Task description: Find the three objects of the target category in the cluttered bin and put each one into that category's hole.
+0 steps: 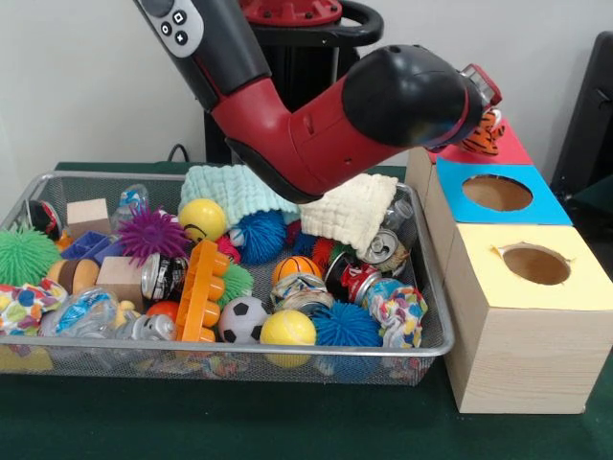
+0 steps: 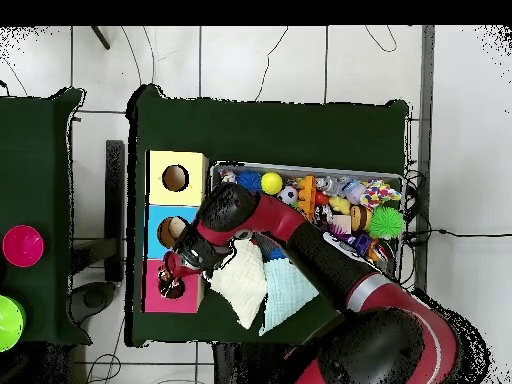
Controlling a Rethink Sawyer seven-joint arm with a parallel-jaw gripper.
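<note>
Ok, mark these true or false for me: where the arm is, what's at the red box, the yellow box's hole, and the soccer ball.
1. The arm reaches across to the red-topped box. True.
2. A striped tiger toy is at the red-topped box, beneath the arm's end. True.
3. A toy sticks out of the yellow-topped box. False: its hole shows nothing in it.
4. The soccer ball lies on the table outside the bin. False: it is inside the bin, near the front wall.
</note>
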